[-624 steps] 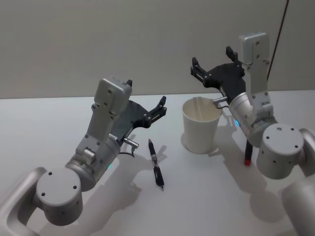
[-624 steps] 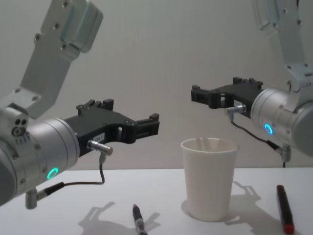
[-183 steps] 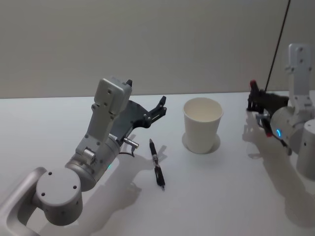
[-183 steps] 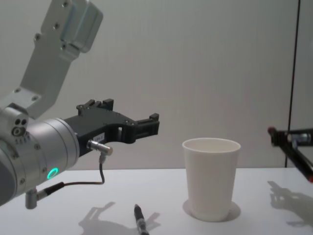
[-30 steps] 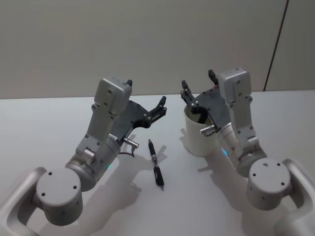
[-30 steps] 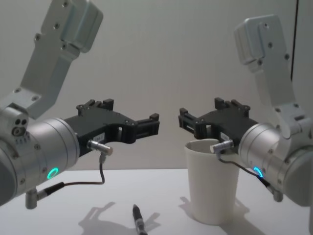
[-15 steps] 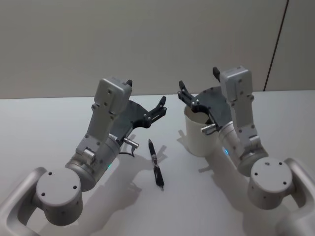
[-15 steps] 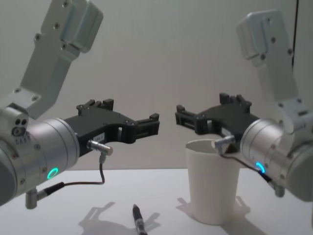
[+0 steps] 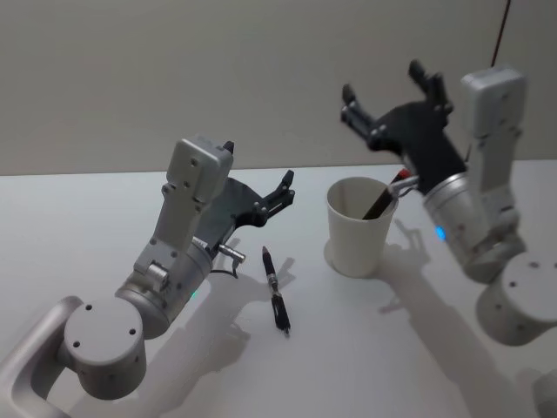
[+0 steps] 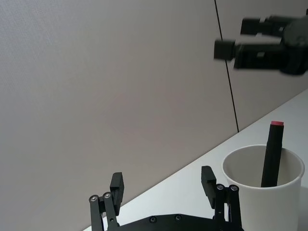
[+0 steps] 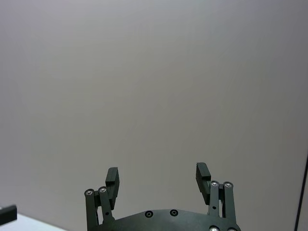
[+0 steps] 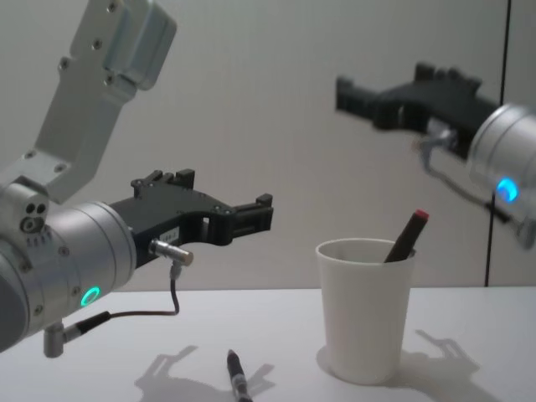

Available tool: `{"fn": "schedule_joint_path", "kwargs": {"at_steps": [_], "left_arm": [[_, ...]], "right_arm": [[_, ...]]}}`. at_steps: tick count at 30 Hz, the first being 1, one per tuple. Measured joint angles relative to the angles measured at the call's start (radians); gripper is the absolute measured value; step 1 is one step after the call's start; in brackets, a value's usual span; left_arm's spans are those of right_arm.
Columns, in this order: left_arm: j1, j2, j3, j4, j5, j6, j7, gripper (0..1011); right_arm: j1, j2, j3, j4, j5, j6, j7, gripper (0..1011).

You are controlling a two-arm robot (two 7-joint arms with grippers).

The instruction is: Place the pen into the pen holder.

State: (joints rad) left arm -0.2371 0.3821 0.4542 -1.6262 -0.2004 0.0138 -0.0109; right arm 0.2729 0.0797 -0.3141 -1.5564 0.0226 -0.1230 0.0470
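Pen (image 9: pixel 380 200), black with a red end, leans inside pen holder (image 9: pixel 357 237), right of centre in head view. Right gripper (image 9: pixel 383 80) hangs above it, upper right, fingers spread, empty. Left gripper (image 9: pixel 258 164) centre-left, likewise spread. Second pen (image 9: pixel 276 292) lies on table (image 9: pixel 78 218) below it.

The left arm (image 9: pixel 178 235) and right arm (image 9: pixel 487 139) were pale silver-grey, all rounded drum joints and boxy links. Each wrist had a glowing cyan ring (image 12: pixel 90 296) and a thin dark cable (image 12: pixel 173 293) on a metal plug (image 12: pixel 167 248). The left gripper (image 10: pixel 162 179) and right gripper (image 11: pixel 157 172) were matte black with small silver screws (image 10: pixel 104 196).
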Motion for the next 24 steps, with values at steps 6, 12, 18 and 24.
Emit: {"fn": "schedule_joint_path", "kwargs": {"at_steps": [6,12,18,24], "left_arm": [[0.0,0.0,0.0,0.0,0.0,0.0,0.0,1001],[0.0,0.0,0.0,0.0,0.0,0.0,0.0,1001],[0.0,0.0,0.0,0.0,0.0,0.0,0.0,1001],[0.0,0.0,0.0,0.0,0.0,0.0,0.0,1001]], "right_arm": [[-0.01,0.036,0.032,-0.066,0.036,0.01,0.017,1001],[-0.023,0.076,0.064,-0.108,0.061,0.052,0.031,1001],[-0.033,0.105,0.085,-0.129,0.074,0.081,0.04,1001],[-0.04,0.126,0.101,-0.145,0.084,0.103,0.046,1001]]}}
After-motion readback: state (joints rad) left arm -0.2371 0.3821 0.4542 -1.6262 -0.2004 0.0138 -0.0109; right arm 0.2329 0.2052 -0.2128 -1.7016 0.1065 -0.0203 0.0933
